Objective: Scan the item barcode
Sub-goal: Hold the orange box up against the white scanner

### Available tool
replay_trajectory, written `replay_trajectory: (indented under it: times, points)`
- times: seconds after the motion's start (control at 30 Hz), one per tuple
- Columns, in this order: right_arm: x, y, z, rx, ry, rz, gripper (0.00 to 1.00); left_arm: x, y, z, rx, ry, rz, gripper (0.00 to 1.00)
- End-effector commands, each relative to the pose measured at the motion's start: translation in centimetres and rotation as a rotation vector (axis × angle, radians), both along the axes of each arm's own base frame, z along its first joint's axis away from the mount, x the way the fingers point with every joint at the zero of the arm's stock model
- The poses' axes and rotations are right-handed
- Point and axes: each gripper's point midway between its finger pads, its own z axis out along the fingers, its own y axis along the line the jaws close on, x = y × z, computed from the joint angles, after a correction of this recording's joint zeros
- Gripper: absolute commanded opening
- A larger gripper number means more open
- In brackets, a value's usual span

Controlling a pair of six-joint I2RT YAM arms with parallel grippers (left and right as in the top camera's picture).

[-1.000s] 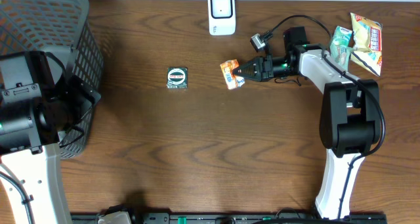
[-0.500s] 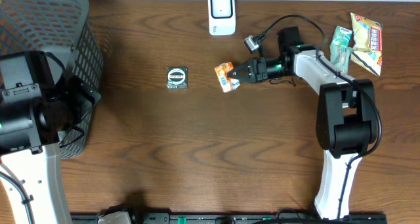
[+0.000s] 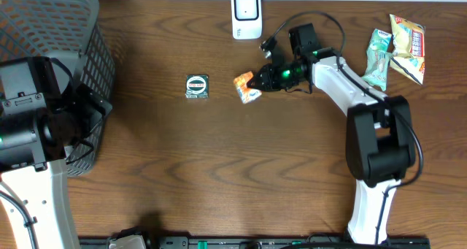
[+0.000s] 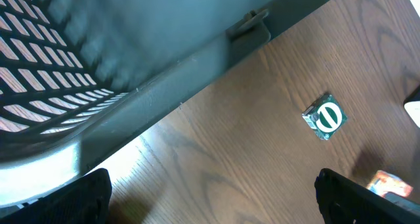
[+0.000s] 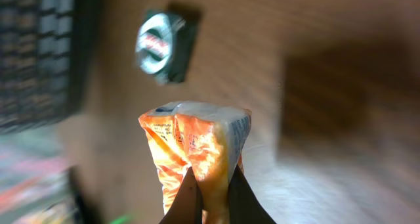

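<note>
An orange and white snack packet [image 3: 246, 87] hangs over the table, pinched by my right gripper [image 3: 257, 82], which is shut on its edge. In the right wrist view the packet [image 5: 197, 142] rises from between the dark fingertips [image 5: 190, 198], blurred by motion. The white barcode scanner [image 3: 246, 14] stands at the table's back edge, a little beyond the packet. My left gripper [image 4: 210, 201] is open and empty, hovering beside the grey basket [image 4: 118, 79] at the far left.
A small green and black round-labelled packet [image 3: 197, 86] lies on the table left of the held packet, also in the left wrist view [image 4: 324, 117]. Two more snack bags [image 3: 398, 44] lie at the back right. The mesh basket [image 3: 51, 30] fills the back left corner.
My right arm has swung left and down with the orange packet, bringing it nearer the scanner. The left arm has not moved.
</note>
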Motion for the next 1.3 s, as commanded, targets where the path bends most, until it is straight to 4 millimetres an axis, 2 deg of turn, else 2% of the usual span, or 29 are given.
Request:
replay_trajectory:
  times: [0.0, 0.07, 0.2, 0.3, 0.43, 0.53, 0.6, 0.67, 0.73, 0.77, 0.83, 0.9, 1.0, 1.03, 1.1, 1.27]
  points:
    - [2.3, -1.6, 3.5, -0.218, -0.203, -0.112, 0.01, -0.1, 0.2, 0.4, 0.007, -0.011, 0.012, 0.97]
    - [2.6, -1.5, 4.9, -0.271, -0.289, -0.094, 0.01, -0.1, 0.2, 0.4, 0.007, -0.011, 0.012, 0.98]
    - [3.7, 0.1, 8.5, -0.356, -0.447, -0.035, 0.01, -0.1, 0.2, 0.4, 0.007, -0.011, 0.012, 0.98]
    - [6.4, -0.9, 12.2, -0.502, -0.604, -0.129, 0.01, -0.1, 0.2, 0.4, 0.007, -0.011, 0.012, 0.97]
    - [9.0, -1.9, 16.5, -0.589, -0.764, -0.185, 0.01, -0.1, 0.2, 0.4, 0.007, -0.011, 0.012, 0.98]
    - [10.3, -2.8, 18.3, -0.644, -0.835, -0.230, 0.01, -0.1, 0.2, 0.4, 0.007, -0.011, 0.012, 0.98]
    - [11.6, -3.2, 18.8, -0.689, -0.894, -0.236, 0.01, -0.1, 0.2, 0.4, 0.007, -0.011, 0.012, 0.98]
    - [12.9, -3.8, 18.6, -0.747, -0.935, -0.250, 0.01, -0.1, 0.2, 0.4, 0.007, -0.011, 0.012, 0.98]
    - [13.8, -3.4, 18.2, -0.780, -0.981, -0.235, 0.01, -0.1, 0.2, 0.4, 0.007, -0.011, 0.012, 0.97]
    - [14.7, -2.5, 18.1, -0.792, -1.039, -0.213, 0.01, -0.1, 0.2, 0.4, 0.007, -0.011, 0.012, 0.98]
    - [16.6, -1.4, 19.1, -0.827, -1.179, -0.218, 0.01, -0.1, 0.2, 0.4, 0.007, -0.011, 0.012, 0.98]
    - [17.5, -0.5, 19.2, -0.815, -1.242, -0.199, 0.01, -0.1, 0.2, 0.4, 0.007, -0.011, 0.012, 0.98]
    - [18.7, 1.5, 17.2, -0.814, -1.336, -0.083, 0.01, -0.1, 0.2, 0.4, 0.007, -0.011, 0.012, 0.98]
    - [19.1, 1.7, 16.5, -0.829, -1.351, -0.066, 0.01, -0.1, 0.2, 0.4, 0.007, -0.011, 0.012, 0.97]
    - [20.1, 1.8, 13.8, -0.905, -1.380, 0.000, 0.01, -0.1, 0.2, 0.4, 0.007, -0.011, 0.012, 0.97]
    - [20.7, 2.3, 9.1, -0.965, -1.369, 0.100, 0.01, -0.1, 0.2, 0.4, 0.007, -0.011, 0.012, 0.98]
